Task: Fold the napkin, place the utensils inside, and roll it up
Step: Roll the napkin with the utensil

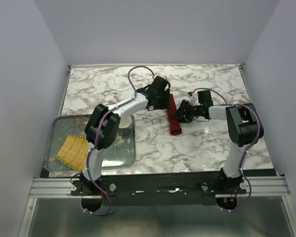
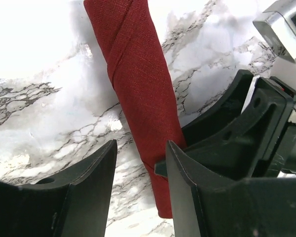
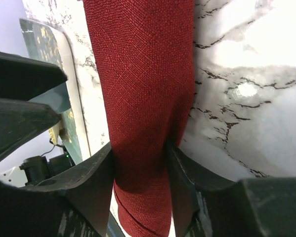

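The rolled napkin (image 1: 173,118) lies mid-frame on the marble table (image 1: 212,145). The right wrist view shows the right claw (image 3: 140,148) opening around the roll. The left wrist view shows the left claw (image 2: 140,148) part open above it. Pale walls (image 1: 152,29) surround the table, and a tray (image 1: 113,150) sits lower left.

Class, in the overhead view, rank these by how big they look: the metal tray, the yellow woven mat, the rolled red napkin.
1. the tray, clearly largest.
2. the yellow mat.
3. the napkin, longer but much narrower; it is partly hidden, so second and third are close.
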Robot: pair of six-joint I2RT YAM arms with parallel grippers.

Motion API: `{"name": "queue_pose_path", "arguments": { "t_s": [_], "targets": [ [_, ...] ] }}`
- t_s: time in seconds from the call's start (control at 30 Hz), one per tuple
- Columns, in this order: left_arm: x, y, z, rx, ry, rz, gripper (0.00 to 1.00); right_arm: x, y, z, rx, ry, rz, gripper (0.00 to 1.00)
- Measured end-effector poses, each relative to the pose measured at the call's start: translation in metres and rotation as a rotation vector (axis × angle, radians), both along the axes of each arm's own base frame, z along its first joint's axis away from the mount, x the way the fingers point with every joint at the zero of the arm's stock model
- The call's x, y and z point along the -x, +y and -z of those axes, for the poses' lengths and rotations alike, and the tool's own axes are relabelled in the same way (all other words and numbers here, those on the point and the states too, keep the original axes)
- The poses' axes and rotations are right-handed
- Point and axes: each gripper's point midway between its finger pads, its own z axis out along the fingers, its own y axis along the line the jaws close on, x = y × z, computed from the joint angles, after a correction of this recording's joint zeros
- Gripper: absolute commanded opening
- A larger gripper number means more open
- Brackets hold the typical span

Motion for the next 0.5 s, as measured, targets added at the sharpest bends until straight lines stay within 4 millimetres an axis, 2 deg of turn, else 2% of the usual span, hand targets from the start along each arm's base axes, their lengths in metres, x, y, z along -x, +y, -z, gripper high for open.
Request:
{"name": "queue_pose_path", "arguments": {
  "t_s": [0.1,0.23,0.5],
  "targets": [
    [0.0,-0.001,0.005,0.004,0.002,0.0,0.46,0.001,-0.002,-0.001,-0.001,-0.007,0.002,0.54],
    [-0.002,-0.003,0.014,0.011,0.004,0.0,0.47,0.003,-0.005,-0.001,0.019,-0.015,-0.003,0.55],
    [0.005,0.002,0.035,0.004,0.021,-0.005,0.48,0.004,-0.021,-0.007,0.155,-0.035,-0.002,0.65]
  ]
}}
